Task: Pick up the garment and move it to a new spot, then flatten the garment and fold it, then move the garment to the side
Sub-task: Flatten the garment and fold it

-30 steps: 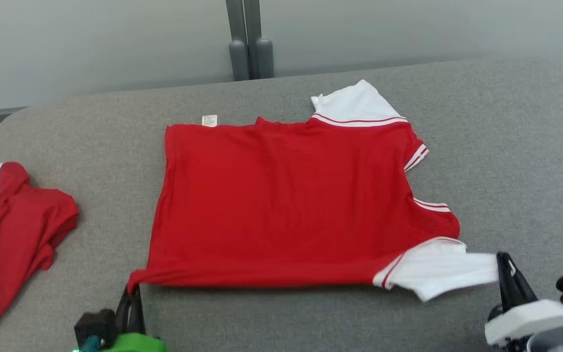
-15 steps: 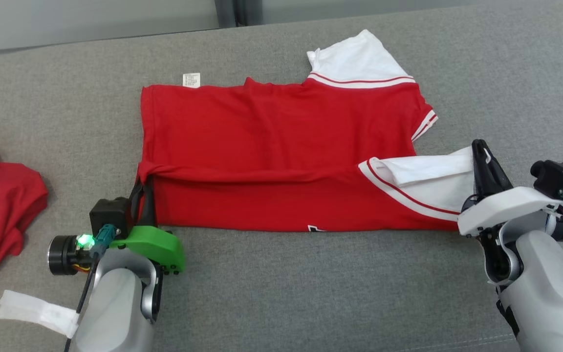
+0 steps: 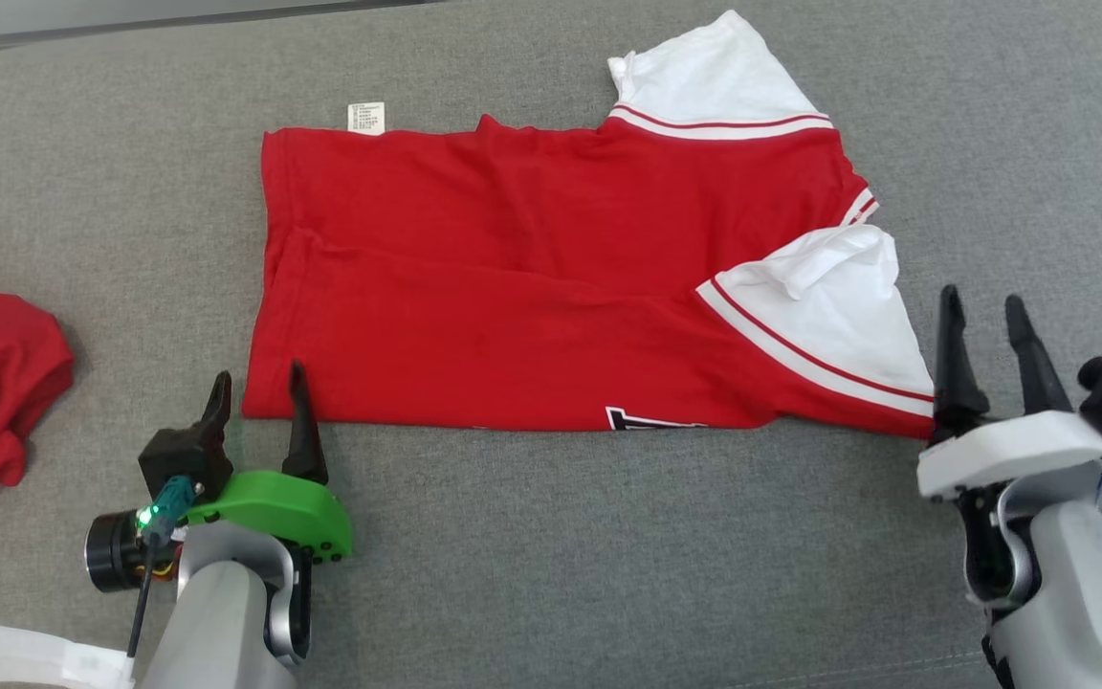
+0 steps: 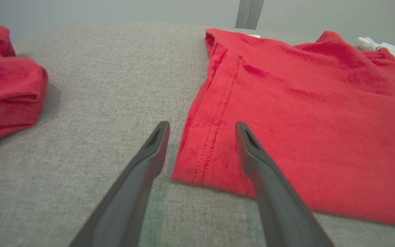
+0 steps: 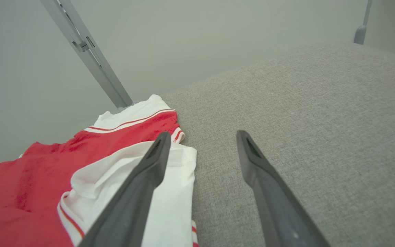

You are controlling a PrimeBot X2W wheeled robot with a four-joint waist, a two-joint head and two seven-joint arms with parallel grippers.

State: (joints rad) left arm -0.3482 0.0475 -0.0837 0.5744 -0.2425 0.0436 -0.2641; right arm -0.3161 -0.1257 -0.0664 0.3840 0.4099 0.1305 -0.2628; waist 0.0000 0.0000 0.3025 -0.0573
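Jaws apart on both arms by garment [image 3: 513, 287]; head view's black print [image 3: 647, 419], left wrist view's hem stitching [image 4: 214, 116]

The red garment [image 3: 551, 277] with white sleeves lies folded lengthwise on the grey surface, near edge doubled over.

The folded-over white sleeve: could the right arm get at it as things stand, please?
Probably yes. The right pincer stands open just beside the white sleeve, which lies on top of the red shirt, and nothing lies between pincer and sleeve.
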